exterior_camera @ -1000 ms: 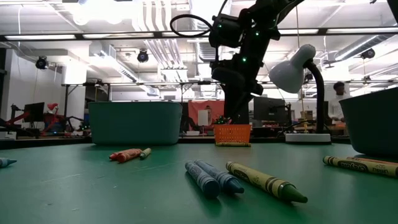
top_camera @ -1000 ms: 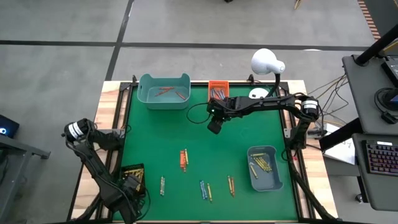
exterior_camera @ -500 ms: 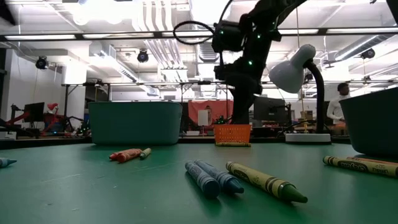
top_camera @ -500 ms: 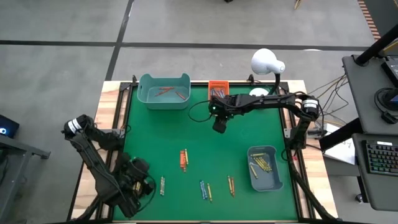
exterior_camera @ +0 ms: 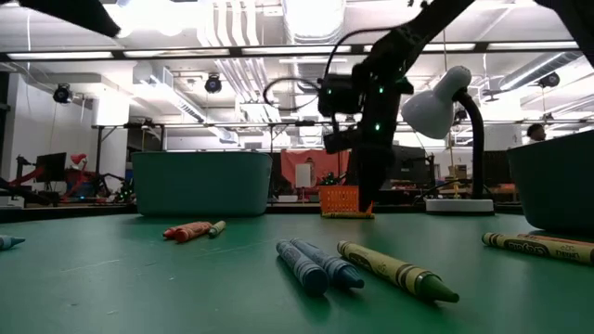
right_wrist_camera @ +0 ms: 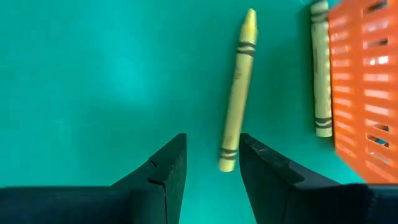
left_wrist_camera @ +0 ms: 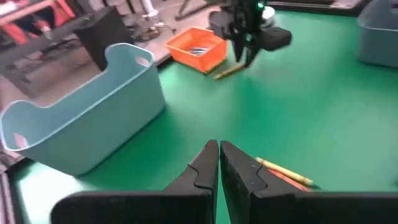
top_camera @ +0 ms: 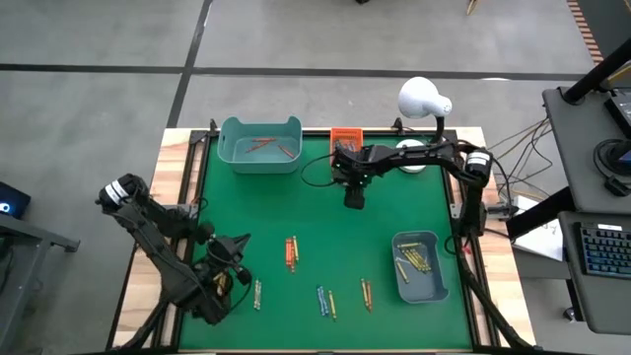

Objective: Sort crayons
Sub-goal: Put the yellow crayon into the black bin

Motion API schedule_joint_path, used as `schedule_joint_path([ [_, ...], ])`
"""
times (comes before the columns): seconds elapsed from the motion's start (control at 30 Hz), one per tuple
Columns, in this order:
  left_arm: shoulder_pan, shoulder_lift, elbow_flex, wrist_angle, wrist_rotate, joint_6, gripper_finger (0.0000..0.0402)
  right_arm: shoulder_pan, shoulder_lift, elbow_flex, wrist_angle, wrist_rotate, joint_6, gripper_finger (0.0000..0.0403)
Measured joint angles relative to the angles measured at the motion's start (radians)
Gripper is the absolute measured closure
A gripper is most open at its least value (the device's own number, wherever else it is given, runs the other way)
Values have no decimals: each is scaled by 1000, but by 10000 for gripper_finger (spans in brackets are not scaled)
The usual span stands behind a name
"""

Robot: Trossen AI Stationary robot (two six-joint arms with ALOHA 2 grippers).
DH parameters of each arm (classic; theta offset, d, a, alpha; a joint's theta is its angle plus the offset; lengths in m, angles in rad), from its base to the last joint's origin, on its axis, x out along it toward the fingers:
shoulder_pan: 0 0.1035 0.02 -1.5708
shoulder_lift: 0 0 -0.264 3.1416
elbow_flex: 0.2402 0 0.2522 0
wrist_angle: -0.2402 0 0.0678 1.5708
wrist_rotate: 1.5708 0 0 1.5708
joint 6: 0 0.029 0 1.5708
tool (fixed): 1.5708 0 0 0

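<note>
Green felt covers the table [top_camera: 394, 212], and loose crayons [top_camera: 292, 253] lie scattered across its near half: an orange-red pair, a yellowish one near the left hand, a blue and yellow pair, and another pair further right. In the low view 2 blue-grey crayons [exterior_camera: 316, 264] and a greenish one [exterior_camera: 397, 271] lie closest to the camera. The left hand [top_camera: 229, 268] hovers over the near-left part of the table with its fingers pressed together and nothing between them; it seems to be waiting or moving in.

At the near right a grey-blue bin [top_camera: 421, 266] holds yellow crayons. Open green surface separates this clutter from the far side, leaving free room for either arm to travel.

Further back, the right hand [top_camera: 353, 197] hangs over the table near the orange basket [top_camera: 345, 138], fingers spread. Its wrist view shows a yellow crayon [right_wrist_camera: 237, 117] lying flat just ahead of the spread fingers, not yet between them, and a second crayon [right_wrist_camera: 319, 68] lying against the basket's wall. The step in hand looks like a pick of that yellow crayon; the next move probably calls for shifting the hand sideways over it, descending, then closing.

Farthest back, the teal bin [top_camera: 260, 144] holds several orange-red crayons. The basket's edge sits close, so the approach has little sideways margin there.
</note>
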Motion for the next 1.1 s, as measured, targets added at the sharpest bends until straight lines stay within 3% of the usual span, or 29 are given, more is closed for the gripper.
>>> schedule_joint_path([
  [0.27, 60, 0, -22, 1, -13, 3, 402, -2, 54, 1, 17, 27, 31, 268],
  [0.67, 72, 0, -24, 4, -37, 1, 402, -3, 21, 49, 0, 29, 33, 268],
  [1.1, 99, 1, -24, 4, -47, 27, 402, -3, 84, 45, 43, 57, 34, 268],
])
